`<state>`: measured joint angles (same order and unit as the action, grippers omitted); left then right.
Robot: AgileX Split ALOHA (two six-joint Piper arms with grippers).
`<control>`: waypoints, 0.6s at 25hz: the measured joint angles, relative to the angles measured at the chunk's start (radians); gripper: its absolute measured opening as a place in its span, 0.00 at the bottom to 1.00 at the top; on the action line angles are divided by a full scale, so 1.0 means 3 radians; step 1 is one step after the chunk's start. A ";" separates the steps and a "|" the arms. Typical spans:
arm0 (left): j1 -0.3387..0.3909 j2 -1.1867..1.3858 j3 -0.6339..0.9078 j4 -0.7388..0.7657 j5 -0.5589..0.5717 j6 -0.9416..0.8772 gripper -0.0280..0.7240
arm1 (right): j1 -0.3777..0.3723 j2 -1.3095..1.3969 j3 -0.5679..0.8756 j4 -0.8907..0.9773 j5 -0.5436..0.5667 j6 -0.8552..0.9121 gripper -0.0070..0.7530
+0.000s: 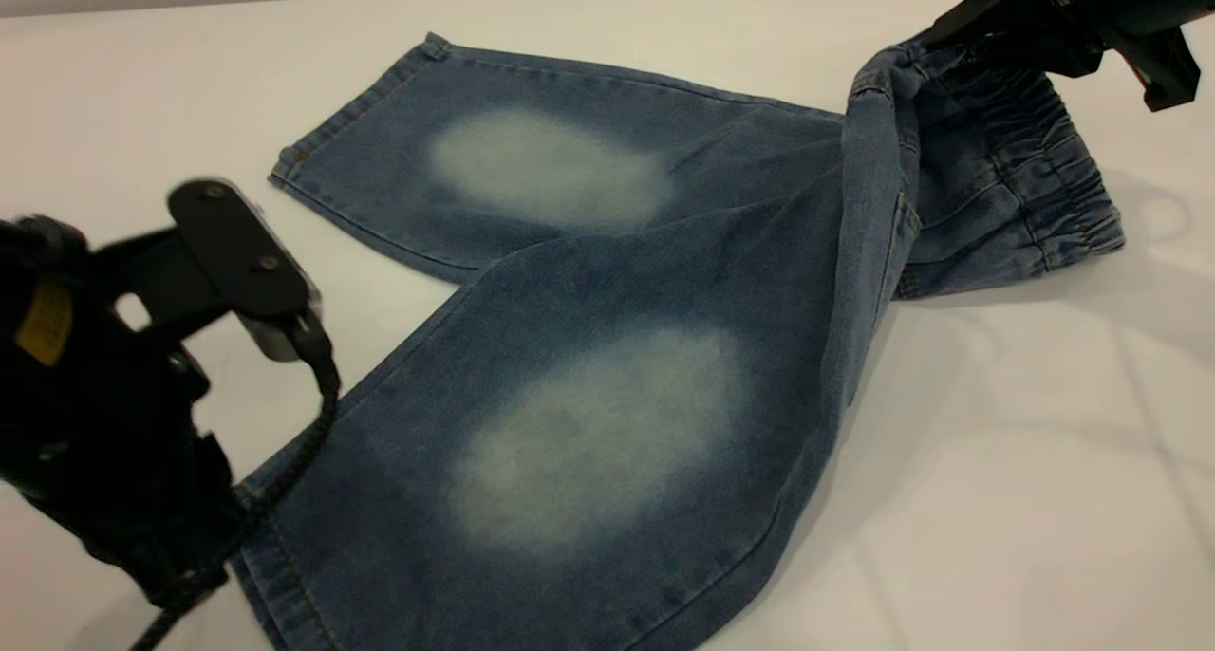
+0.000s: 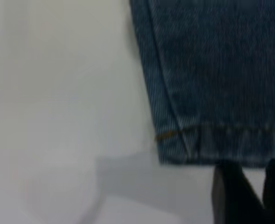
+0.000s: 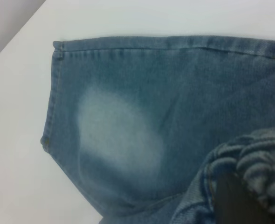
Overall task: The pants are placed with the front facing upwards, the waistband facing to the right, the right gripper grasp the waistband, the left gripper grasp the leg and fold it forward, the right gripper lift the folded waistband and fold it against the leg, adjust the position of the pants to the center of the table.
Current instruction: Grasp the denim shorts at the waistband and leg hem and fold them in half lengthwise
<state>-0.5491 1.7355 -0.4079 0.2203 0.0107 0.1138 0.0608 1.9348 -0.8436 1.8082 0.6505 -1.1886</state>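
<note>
the pants (image 1: 607, 366) lie spread on the white counter (image 1: 1025, 499), front side up, each leg showing a pale faded oval. their long axis runs across the exterior view, legs toward the left side and the waistband (image 1: 1044, 186) toward the right. the two legs splay apart in a v: the far one lies flat with its hem toward the upper left, the near one spreads wide toward the lower left, its hem running under the left arm. at the waist end the cloth is bunched and partly lifted, a ridge of denim rising from the crotch up to the right pincer (image 1: 959, 48), which comes in from the upper right corner and is closed on the gathered waistband; the right wrist view shows the ruched elastic bunched around a dark finger (image 3: 237, 198), with the far leg flat beyond it. the left pincer (image 1: 242, 262) hovers at the lower left, beside the near leg's hem, its black cable (image 1: 318, 395) trailing down over the denim edge. in the left wrist view its fingertips (image 2: 233, 196) sit just off the hem, apart from each other, with no cloth between them.
</note>
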 joint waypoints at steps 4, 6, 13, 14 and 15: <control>0.0000 0.0371 -0.0003 0.0003 -0.0251 -0.0064 0.53 | 0.0000 0.0000 0.0000 0.0000 0.0018 -0.0003 0.11; 0.0000 0.0480 -0.0038 0.0007 -0.0254 -0.0125 0.61 | 0.0000 0.0000 0.0000 0.0000 0.0021 -0.0010 0.11; 0.0000 0.0497 -0.0067 0.0008 -0.0236 -0.0243 0.65 | 0.0000 0.0000 -0.0003 -0.0003 0.0032 -0.0010 0.12; 0.0005 0.0497 -0.0067 0.0008 -0.0239 -0.0220 0.65 | 0.0000 0.0000 -0.0003 -0.0003 0.0032 -0.0010 0.12; 0.0020 0.0501 -0.0067 0.0008 -0.0249 -0.0186 0.65 | 0.0000 0.0000 -0.0003 -0.0003 0.0032 -0.0010 0.12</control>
<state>-0.5432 1.8858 -0.4279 0.2225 -0.0639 0.0580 0.0608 1.9348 -0.8444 1.8073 0.6602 -1.1916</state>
